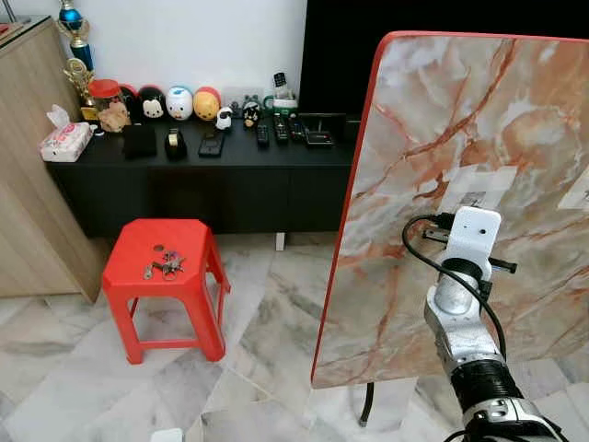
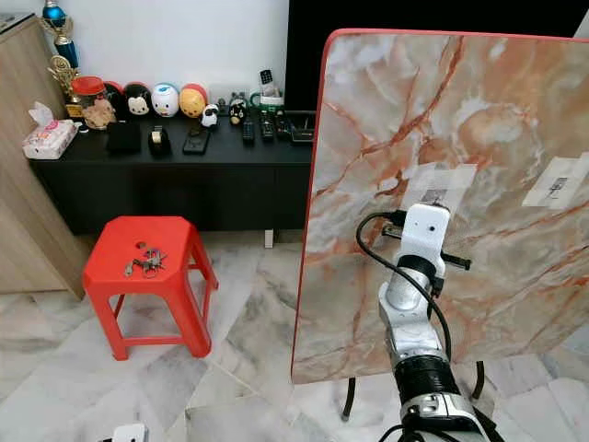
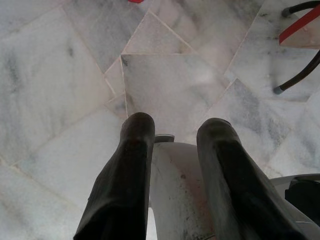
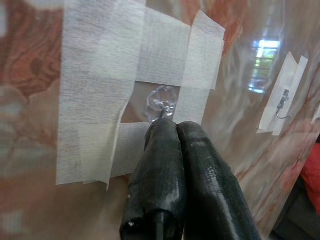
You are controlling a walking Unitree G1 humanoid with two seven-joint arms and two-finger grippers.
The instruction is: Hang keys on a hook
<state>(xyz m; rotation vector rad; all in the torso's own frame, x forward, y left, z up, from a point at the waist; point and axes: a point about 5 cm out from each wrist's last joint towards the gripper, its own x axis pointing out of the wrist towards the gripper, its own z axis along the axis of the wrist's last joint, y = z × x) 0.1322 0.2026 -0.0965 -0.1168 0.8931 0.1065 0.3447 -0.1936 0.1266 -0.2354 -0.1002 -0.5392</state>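
The small bunch of metal keys [image 1: 164, 267] lies on the red plastic stool [image 1: 129, 241], well left of the tilted marble-patterned board [image 1: 479, 129]. Against that board, the right gripper [image 4: 169, 125] presses its jaws closed at a taped clear hook [image 4: 161, 102]. The left gripper [image 3: 175, 145], jaws parted, hangs over the floor.

Keys [image 1: 163, 267] on a stool [image 1: 138, 244] on the left, long cabinet [image 1: 202, 175] behind it by the wall, tipped-up tabletop [image 1: 460, 138] on the right, right gripper [image 4: 167, 125] touching a taped hook [image 4: 161, 102] on it
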